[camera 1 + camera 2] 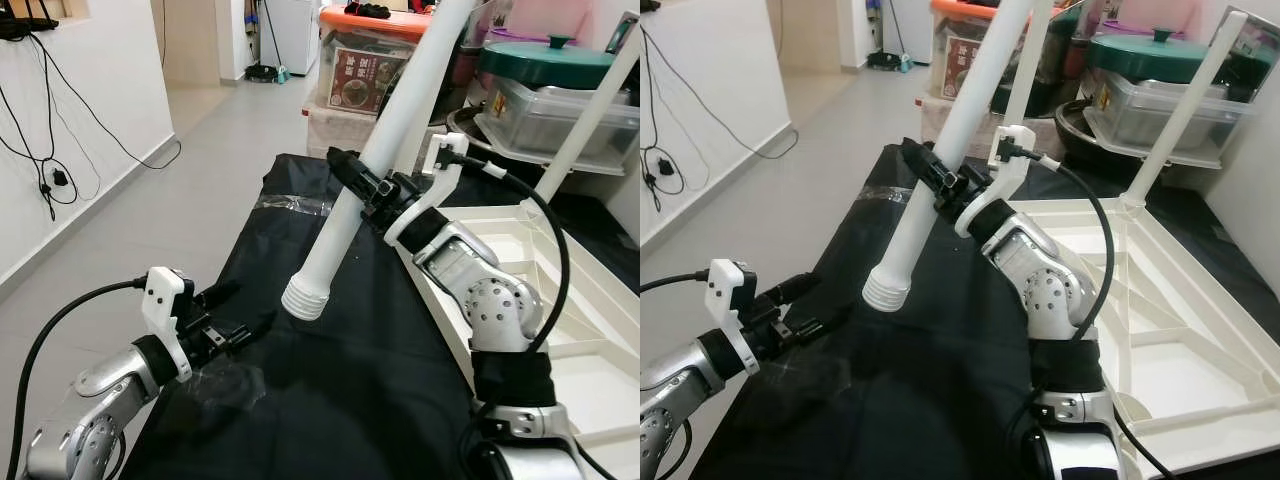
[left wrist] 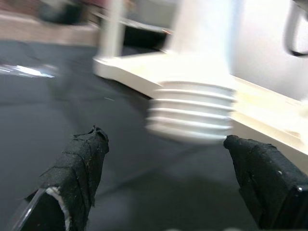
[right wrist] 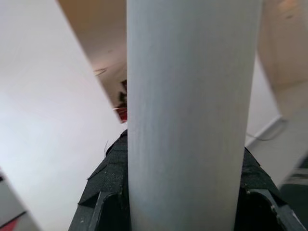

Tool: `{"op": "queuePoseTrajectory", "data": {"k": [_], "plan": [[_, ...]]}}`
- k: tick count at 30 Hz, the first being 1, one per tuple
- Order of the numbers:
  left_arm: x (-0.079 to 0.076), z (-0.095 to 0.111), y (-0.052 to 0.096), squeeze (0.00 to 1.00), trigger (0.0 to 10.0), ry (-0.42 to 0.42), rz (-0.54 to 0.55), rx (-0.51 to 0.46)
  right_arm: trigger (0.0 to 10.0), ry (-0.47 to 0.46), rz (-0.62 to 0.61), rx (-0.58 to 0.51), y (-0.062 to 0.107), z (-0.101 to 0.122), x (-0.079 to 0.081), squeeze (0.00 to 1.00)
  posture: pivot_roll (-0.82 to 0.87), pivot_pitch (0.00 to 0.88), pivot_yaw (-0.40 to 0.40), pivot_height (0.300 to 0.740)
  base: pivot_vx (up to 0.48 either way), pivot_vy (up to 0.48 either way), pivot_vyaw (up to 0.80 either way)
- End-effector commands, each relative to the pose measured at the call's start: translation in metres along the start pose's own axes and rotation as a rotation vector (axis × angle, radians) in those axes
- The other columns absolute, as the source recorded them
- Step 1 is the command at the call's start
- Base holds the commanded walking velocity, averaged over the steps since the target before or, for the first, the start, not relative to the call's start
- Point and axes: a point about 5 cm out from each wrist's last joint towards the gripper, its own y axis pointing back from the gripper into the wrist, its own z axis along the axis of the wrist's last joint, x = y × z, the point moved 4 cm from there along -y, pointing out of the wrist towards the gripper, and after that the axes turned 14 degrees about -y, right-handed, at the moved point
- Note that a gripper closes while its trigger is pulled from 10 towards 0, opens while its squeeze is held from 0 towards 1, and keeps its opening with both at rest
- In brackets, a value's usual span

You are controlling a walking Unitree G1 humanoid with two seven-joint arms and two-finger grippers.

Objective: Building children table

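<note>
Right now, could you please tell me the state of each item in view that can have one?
White plastic table leg: tilted, lifted, threaded end down, clear of the cloth.
Right pincer: shut on the leg's shaft.
Left pincer: open, low over the black cloth.
White plastic tabletop: upside down, two legs already standing in its corners.
Clear storage box with orange lid: closed.
Dark green pot lid: on.

Bright, even daylight; left wrist view motion-blurred.

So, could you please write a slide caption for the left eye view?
Right gripper holds a white table leg tilted over the black cloth; left gripper waits open below.
</note>
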Motion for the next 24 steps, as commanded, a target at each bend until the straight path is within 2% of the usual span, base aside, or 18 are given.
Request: {"op": "queuePoseTrajectory", "data": {"k": [1, 7, 10, 15, 18, 21, 22, 23, 24], "plan": [[-0.008, -0.001, -0.004, 0.0, 10.0, 0.005, -0.063, 0.016, 0.0, 0.02, 0.044, 0.005, -0.004, -0.003, 0.011, 0.0, 0.08, 0.0, -0.086, 0.74, 0.0, 0.0, 0.0], [-0.014, -0.002, -0.012, 0.0, 10.0, 0.031, -0.138, 0.015, 0.0, -0.006, 0.119, 0.032, -0.013, -0.021, 0.029, 0.0, 0.08, 0.0, -0.087, 0.74, 0.0, 0.0, 0.0], [-0.015, -0.004, -0.015, 0.0, 10.0, 0.022, -0.155, 0.025, 0.0, -0.013, 0.135, 0.044, -0.015, -0.026, 0.034, 0.0, 0.08, 0.0, -0.086, 0.74, 0.0, 0.0, 0.0], [-0.012, -0.005, -0.017, 0.0, 10.0, 0.001, -0.153, 0.034, 0.0, -0.014, 0.158, 0.059, -0.016, -0.03, 0.039, 0.0, 0.07, 0.0, -0.082, 0.74, 0.0, 0.0, 0.0], [-0.004, -0.004, -0.021, 0.0, 10.0, -0.028, -0.114, 0.03, 0.0, -0.01, 0.18, 0.08, -0.015, -0.037, 0.044, 0.0, 0.07, 0.0, -0.082, 0.74, 0.0, 0.0, 0.0], [-0.002, -0.004, -0.022, 0.0, 10.0, -0.033, -0.109, 0.028, 0.0, -0.009, 0.18, 0.083, -0.014, -0.038, 0.044, 0.0, 0.07, 0.0, -0.082, 0.74, 0.0, 0.0, 0.0], [0.0, -0.002, -0.024, 0.0, 8.8, -0.038, -0.095, 0.019, 0.0, -0.008, 0.18, 0.089, -0.014, -0.041, 0.044, 0.0, 0.07, 0.0, -0.081, 0.74, 0.0, 0.0, 0.0], [0.0, -0.002, -0.024, 0.0, 8.8, -0.038, -0.095, 0.019, 0.0, -0.008, 0.18, 0.089, -0.014, -0.041, 0.044, 0.0, 0.07, 0.0, -0.081, 0.74, 0.0, 0.0, 0.0], [0.003, -0.001, -0.025, 0.0, 3.5, -0.044, -0.073, 0.012, 0.0, -0.007, 0.179, 0.094, -0.013, -0.043, 0.044, 0.0, 0.07, 0.0, -0.081, 0.74, 0.0, 0.0, 0.0]]}}
